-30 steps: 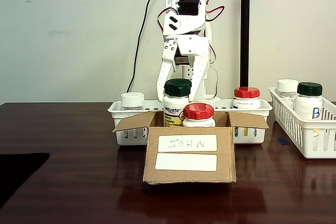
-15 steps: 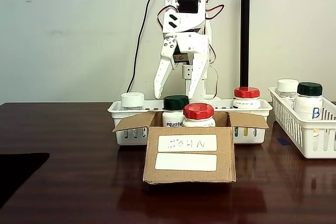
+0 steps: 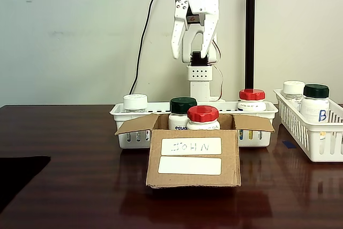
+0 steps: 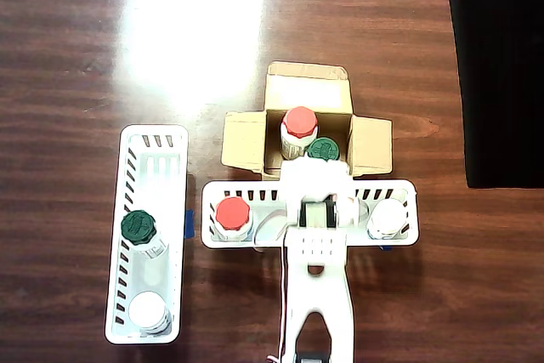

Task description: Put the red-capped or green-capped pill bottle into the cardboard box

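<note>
The pill bottle [image 3: 183, 112] with the dark green cap stands upright inside the cardboard box [image 3: 193, 156], to the left of a red-capped bottle [image 3: 202, 116] in the fixed view. From overhead, its green cap [image 4: 323, 150] sits in the box [image 4: 242, 142] next to the red cap [image 4: 299, 122]. My gripper [image 3: 191, 52] hangs high above the box, open, with nothing between its fingers. The white arm [image 4: 316, 210] reaches over the basket toward the box.
Behind the box, a white basket [image 3: 120, 113] holds a red-capped bottle [image 3: 252, 100] and a white-capped one [image 3: 135, 102]. A second basket [image 3: 300, 132] at the right holds a green-capped bottle marked "B" [image 3: 315, 103] and a white-capped bottle [image 3: 293, 89]. A black mat [image 4: 501, 82] lies on the table.
The gripper let go of the green-capped bottle, which dropped down into the box. The gripper then rose well above it, still open.
</note>
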Tool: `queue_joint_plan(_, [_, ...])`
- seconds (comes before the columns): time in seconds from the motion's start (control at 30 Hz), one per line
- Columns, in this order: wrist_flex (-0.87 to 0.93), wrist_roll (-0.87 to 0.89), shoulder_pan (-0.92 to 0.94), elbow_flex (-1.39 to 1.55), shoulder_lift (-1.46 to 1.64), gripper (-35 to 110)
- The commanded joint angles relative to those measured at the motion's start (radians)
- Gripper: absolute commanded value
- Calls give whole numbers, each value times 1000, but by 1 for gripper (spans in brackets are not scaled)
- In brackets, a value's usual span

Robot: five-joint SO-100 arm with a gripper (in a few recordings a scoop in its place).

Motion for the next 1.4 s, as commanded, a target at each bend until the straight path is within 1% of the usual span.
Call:
queue_joint_plan(0.0, [69,35,-5,72,202,6])
queue_joint_plan(0.07, [91,74,2,150,278,-4])
queue_joint_plan(0.1, [92,95,9,198,314,-5])
queue_joint_plan(0.27, [14,153,29,479,511,2])
queue_joint_plan(0.47, [-83,184,31,775,739,0])
queue_joint_plan(0.63, [-144,187,20,959,907,0])
queue_joint_plan(0.8, [-156,166,-12,1081,1060,0])
queue_joint_plan(0.97, [-112,158,-25,1152,1180,0])
queue_joint_plan(1.07, [-104,170,-12,1236,1310,0])
queue_joint_plan(1.2, [-46,179,-2,1305,1466,0])
queue_joint_plan(1.37, [-63,110,-51,1345,1465,0])
